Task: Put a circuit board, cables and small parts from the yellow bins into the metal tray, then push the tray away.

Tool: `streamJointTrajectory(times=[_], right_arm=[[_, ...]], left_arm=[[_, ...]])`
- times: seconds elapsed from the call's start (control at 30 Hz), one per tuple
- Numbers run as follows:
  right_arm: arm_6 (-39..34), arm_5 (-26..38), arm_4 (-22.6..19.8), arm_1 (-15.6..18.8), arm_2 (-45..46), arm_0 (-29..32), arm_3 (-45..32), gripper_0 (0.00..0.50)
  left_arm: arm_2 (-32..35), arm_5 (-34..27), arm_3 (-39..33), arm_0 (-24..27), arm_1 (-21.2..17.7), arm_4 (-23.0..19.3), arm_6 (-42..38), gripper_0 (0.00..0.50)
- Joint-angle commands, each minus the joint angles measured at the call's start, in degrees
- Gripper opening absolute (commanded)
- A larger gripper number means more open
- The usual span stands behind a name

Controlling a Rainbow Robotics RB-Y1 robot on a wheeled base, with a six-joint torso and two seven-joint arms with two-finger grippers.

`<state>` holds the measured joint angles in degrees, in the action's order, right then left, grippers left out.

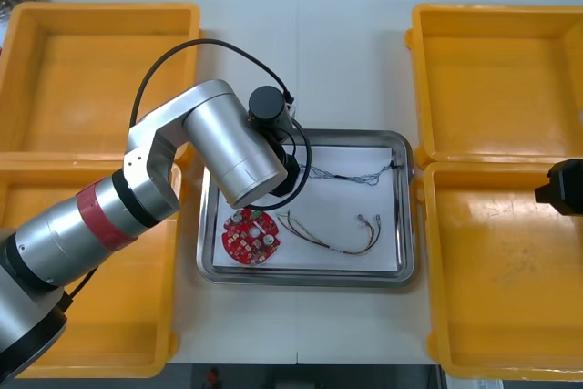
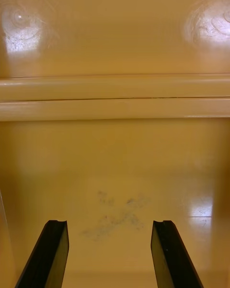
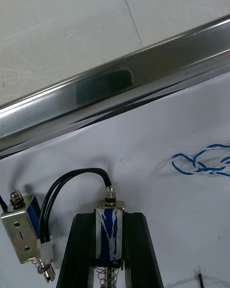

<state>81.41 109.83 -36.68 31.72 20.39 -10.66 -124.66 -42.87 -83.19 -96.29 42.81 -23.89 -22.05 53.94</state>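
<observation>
My left arm (image 1: 228, 138) reaches over the far left corner of the metal tray (image 1: 405, 216). In the left wrist view my left gripper (image 3: 109, 216) is shut on a small metal part (image 3: 110, 237) with a spring and a black cable (image 3: 76, 177), just above the tray's white inside. A second small metal part (image 3: 21, 228) lies beside the fingers. A twisted blue and white cable (image 3: 201, 162) lies further off. The red circuit board (image 1: 248, 237) and a red and yellow cable (image 1: 332, 236) lie in the tray. My right gripper (image 2: 109, 225) is open over a bin floor.
Two yellow bins (image 1: 100, 15) (image 1: 168, 261) flank the tray on the left and two (image 1: 496, 11) (image 1: 430, 252) on the right. The right arm's black end (image 1: 563, 187) hangs over the near right bin. The tray's shiny rim (image 3: 110, 84) lies just ahead of the left fingers.
</observation>
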Motion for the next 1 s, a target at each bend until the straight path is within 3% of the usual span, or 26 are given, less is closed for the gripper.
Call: streamJointTrajectory(times=[0.03,0.1,0.13,0.17,0.2,0.23,0.27,0.53,1.0], right_arm=[[-2.8,0.2,-1.1,2.2,1.6,1.2,0.7,0.500],[-2.8,0.2,-1.5,2.3,1.5,1.4,0.6,0.500],[-2.8,0.2,-1.6,2.5,1.5,1.6,0.6,0.500],[-2.8,0.2,-1.7,2.6,1.5,1.8,0.6,0.500],[-2.8,0.2,-1.9,2.7,1.5,1.9,0.7,0.500],[-2.8,0.2,-2.1,2.9,1.5,2.0,0.7,0.500],[-2.8,0.2,-2.3,3.0,1.4,2.1,0.6,0.500],[-2.8,0.2,-3.2,3.9,1.4,2.6,0.6,0.500],[-2.9,0.2,-5.2,6.2,1.0,2.7,-1.2,0.500]], left_arm=[[-0.8,0.8,-0.1,2.5,1.6,0.8,-4.8,0.028],[-0.7,0.8,-0.1,2.4,1.5,0.8,-4.8,0.097],[-0.6,0.8,-0.2,2.4,1.5,0.7,-4.9,0.187],[-0.6,0.7,-0.3,2.5,1.5,0.7,-4.9,0.229],[-0.5,0.6,-0.5,2.5,1.4,0.7,-4.8,0.373],[-0.4,0.3,-0.6,2.4,1.3,0.7,-4.8,0.473],[-0.2,0.0,-0.7,2.4,1.2,0.6,-4.8,0.500],[1.6,-3.7,-3.3,2.4,-0.2,-2.4,-4.3,0.500],[13.4,-16.7,-12.1,2.5,-1.5,-7.4,-1.8,0.500]])
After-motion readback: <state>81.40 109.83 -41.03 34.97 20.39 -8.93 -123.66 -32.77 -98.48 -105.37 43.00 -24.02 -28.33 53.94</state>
